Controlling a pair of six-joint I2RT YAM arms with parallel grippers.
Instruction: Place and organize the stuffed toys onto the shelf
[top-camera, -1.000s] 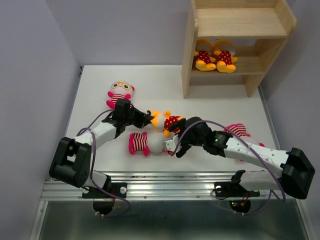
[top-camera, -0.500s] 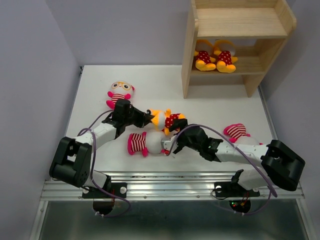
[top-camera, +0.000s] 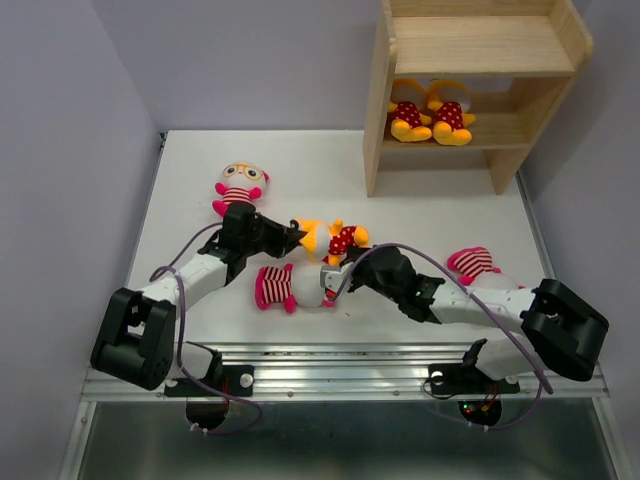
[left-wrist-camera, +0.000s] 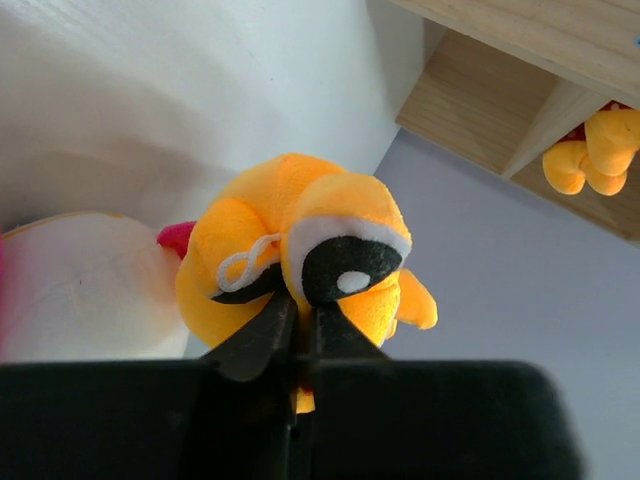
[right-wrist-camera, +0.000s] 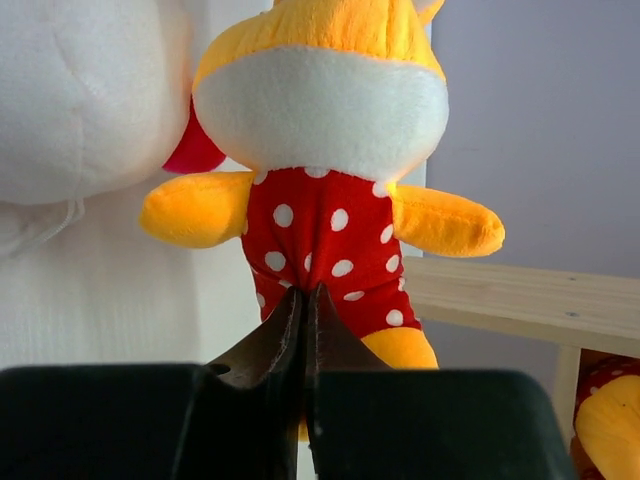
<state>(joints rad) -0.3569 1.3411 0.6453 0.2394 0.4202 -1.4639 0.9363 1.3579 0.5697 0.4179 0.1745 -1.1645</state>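
Note:
A yellow-orange stuffed toy (top-camera: 332, 238) in a red white-dotted outfit is held between both arms at mid-table. My left gripper (top-camera: 291, 238) (left-wrist-camera: 303, 305) pinches the head (left-wrist-camera: 300, 235) of this toy, jaws nearly together. My right gripper (top-camera: 335, 270) (right-wrist-camera: 303, 292) is shut on the toy's red outfit (right-wrist-camera: 320, 240) from below. A pink-striped toy (top-camera: 283, 288) with a white head (right-wrist-camera: 80, 90) lies just beneath them. Two more striped toys (top-camera: 476, 263) lie at the back left (top-camera: 240, 185) and beside the right arm. Two yellow toys (top-camera: 430, 118) sit on the lower tier of the wooden shelf (top-camera: 480, 50).
The shelf stands at the table's back right; its top tier (top-camera: 480, 45) holds nothing. Its side panel (top-camera: 377, 110) faces the held toy. The grey wall (top-camera: 60, 150) runs along the left. A metal rail (top-camera: 330, 370) runs along the near edge.
My right gripper moved toward the back under the yellow toy and closed on its red outfit. The left gripper stayed on the toy's head. The striped toy beneath shifted slightly.

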